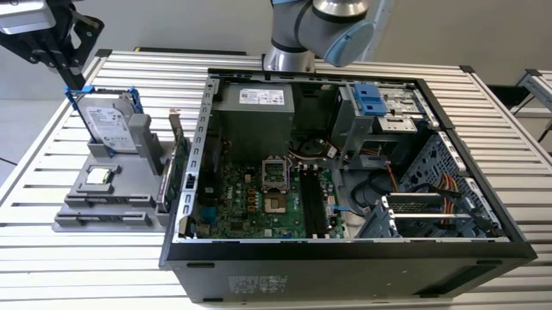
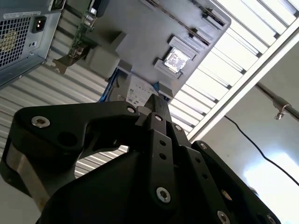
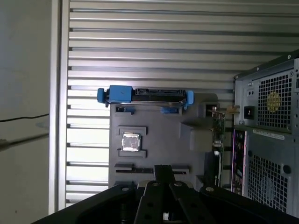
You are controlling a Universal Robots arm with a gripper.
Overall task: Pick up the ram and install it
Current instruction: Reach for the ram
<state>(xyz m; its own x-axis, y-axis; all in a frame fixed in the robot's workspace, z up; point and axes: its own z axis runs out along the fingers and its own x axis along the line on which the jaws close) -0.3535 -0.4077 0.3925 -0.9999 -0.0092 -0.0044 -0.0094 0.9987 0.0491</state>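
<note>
My black gripper (image 1: 76, 79) hangs high over the back of the grey parts holder (image 1: 129, 219), at the exterior view's left, just above the hard drive (image 1: 110, 129). Its fingers (image 2: 158, 101) look pressed together in both wrist views, with nothing seen between them. In the first wrist view a thin dark strip (image 3: 135, 171) sits in a long slot of the holder just beyond the gripper (image 3: 163, 169); I cannot tell whether it is the ram. The long black motherboard slots (image 1: 312, 200) lie inside the open computer case (image 1: 345, 248).
The holder also carries a small square silver chip (image 1: 100, 175) and an upright green card with a metal bracket (image 1: 177, 161). The case's raised walls stand to the exterior view's right of the holder. The slatted metal table (image 1: 86, 258) surrounds both.
</note>
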